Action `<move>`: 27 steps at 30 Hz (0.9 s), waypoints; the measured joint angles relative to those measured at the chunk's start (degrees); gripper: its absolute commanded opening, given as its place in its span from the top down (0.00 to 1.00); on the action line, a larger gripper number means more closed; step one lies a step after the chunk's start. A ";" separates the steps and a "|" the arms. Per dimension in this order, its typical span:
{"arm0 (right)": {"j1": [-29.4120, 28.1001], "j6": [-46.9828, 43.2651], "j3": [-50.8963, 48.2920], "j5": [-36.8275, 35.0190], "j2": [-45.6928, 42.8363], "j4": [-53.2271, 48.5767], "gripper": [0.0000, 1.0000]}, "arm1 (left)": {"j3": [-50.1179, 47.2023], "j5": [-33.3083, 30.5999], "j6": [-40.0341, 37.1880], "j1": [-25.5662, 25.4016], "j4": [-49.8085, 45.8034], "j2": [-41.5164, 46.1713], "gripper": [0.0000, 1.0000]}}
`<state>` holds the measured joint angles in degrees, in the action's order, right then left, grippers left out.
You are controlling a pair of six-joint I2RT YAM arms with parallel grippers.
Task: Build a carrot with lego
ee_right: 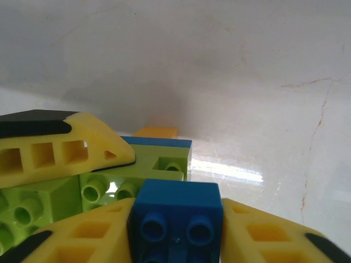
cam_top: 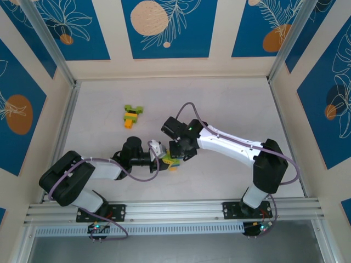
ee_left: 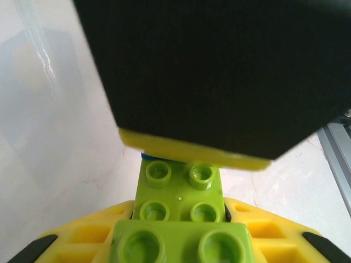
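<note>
Left hand (ee_left: 181, 227) clamped the lime-green plastic brick stack (ee_left: 184, 189); right hand (ee_right: 175, 230), pinching a small blue brick (ee_right: 176, 205), sat nose-to-nose with it.

Lime-green, blue and orange lego (ee_right: 159, 164)

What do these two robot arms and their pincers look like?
Both the left arm and right arm have white links between bulky black joints, with lilac cables looping alongside. The fingers are yellow, ribbed with hollow pockets, with black pads.
</note>
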<state>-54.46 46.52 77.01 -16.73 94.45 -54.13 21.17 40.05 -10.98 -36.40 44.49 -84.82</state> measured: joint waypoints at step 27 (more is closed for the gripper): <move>6.14 -11.78 5.20 -10.49 -18.56 -2.51 0.31 | 5.22 -2.93 2.08 -0.04 -7.50 -0.57 0.78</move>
<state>-48.31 34.74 82.21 -27.22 75.90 -56.64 26.39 37.12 -8.91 -36.45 36.99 -85.38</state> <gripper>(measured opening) 0.691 0.356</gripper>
